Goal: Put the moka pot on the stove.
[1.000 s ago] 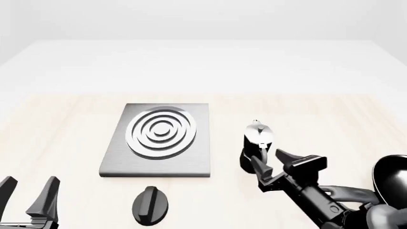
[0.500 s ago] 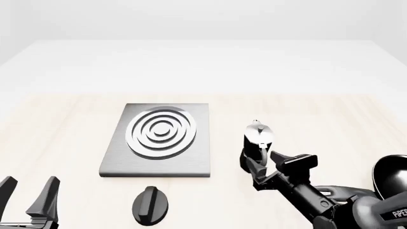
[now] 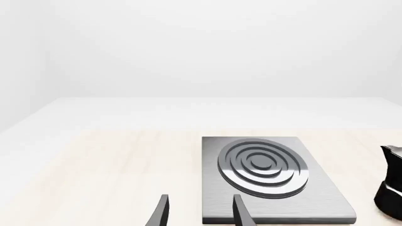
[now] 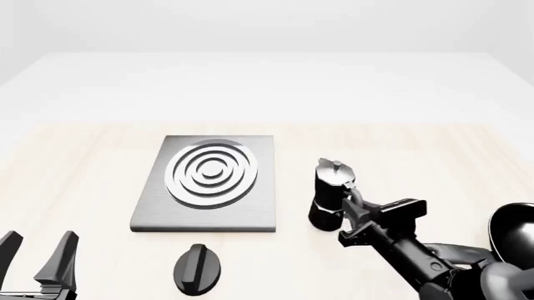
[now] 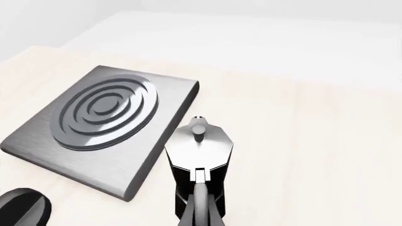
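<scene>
Now moka pot (image 4: 329, 194) nearer stove (image 4: 209, 184).

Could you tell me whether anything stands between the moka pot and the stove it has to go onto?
Nothing visible does. The moka pot, at the right gripper, stands just right of the stove, with only bare table between them. The black knob lies nearer the camera, off that path.

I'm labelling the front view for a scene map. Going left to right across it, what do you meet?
Left gripper → black knob → stove → moka pot → right gripper, at the pot's handle → a round black object at the right edge, cut off by the frame.
</scene>
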